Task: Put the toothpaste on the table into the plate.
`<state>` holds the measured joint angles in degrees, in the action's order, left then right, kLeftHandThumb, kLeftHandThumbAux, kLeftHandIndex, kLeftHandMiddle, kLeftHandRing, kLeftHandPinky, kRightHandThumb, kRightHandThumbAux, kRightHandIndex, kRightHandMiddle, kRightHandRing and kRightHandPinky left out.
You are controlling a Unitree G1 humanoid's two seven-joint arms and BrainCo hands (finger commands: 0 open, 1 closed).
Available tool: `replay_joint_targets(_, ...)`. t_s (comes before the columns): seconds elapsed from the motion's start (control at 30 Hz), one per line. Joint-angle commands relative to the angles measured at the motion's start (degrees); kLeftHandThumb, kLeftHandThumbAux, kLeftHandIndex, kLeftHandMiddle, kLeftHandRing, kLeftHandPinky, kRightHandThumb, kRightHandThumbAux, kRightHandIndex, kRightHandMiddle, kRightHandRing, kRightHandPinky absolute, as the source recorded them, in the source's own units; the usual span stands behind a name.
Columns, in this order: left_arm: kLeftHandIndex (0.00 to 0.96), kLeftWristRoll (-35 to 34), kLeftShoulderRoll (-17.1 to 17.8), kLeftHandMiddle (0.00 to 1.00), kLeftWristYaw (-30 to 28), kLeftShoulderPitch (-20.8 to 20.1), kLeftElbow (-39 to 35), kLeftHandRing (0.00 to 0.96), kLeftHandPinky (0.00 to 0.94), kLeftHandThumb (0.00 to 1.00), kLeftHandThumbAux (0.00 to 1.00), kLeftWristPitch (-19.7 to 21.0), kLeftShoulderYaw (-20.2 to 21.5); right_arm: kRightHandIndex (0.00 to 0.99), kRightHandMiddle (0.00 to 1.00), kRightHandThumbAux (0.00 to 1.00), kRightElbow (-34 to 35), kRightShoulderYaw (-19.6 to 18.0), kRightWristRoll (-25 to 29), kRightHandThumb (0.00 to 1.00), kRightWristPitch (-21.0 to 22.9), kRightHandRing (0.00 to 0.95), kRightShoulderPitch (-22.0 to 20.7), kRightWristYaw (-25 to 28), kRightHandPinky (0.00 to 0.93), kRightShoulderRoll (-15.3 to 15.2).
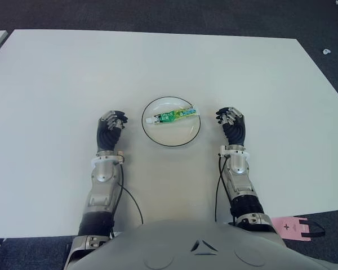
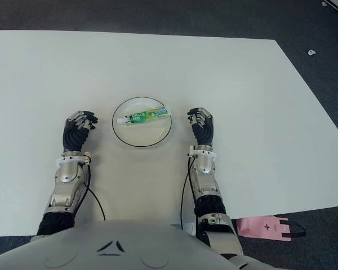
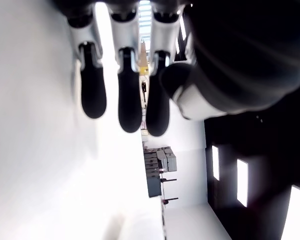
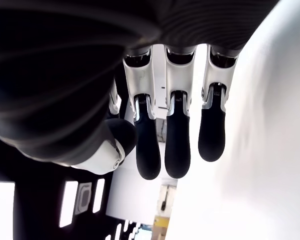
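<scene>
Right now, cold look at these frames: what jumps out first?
The green toothpaste tube lying inside the black-rimmed white plate at the middle of the white table. The left hand and right hand flank the plate on either side, both empty with fingers relaxed. A pink tag lies at the table's near right edge.

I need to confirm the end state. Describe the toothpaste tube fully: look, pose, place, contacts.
The toothpaste tube is small, green and white with printed labelling and a white cap at its end toward the robot's left. It lies flat and slightly slanted inside the white, dark-rimmed plate, its other end near the plate's rim. Only the plate touches it; neither hand holds it.
</scene>
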<state>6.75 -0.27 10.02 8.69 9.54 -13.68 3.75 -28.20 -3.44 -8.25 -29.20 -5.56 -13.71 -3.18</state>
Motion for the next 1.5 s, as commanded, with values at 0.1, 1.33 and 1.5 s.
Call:
replay_joint_targets(0.1,0.433,-0.4,-0.7,0.497,0.4,3.4,4.6,0.498,0.502,0.709,0.719,3.2,0.2,0.430,0.501,0.730,-5.6,-0.3,0.1,0.705,0.6,0.503,0.9,0.3,0.514,-0.8)
replay_joint_targets(1.33,0.432,-0.9,-0.6,0.496,-0.6,3.1,4.4,0.493,0.504,0.712,0.719,3.5,0.1,0.427,0.504,0.731,-3.2,1.1,-0.4,0.706,6.4,0.526,5.7,-4.1,0.536,4.2)
replay_joint_targets(1.5,0.432,-1.0,-0.6,0.502,-0.7,3.1,4.5,0.495,0.511,0.713,0.719,3.2,0.0,0.427,0.508,0.729,-2.2,1.2,-0.5,0.708,7.8,0.523,6.4,-4.4,0.529,4.9)
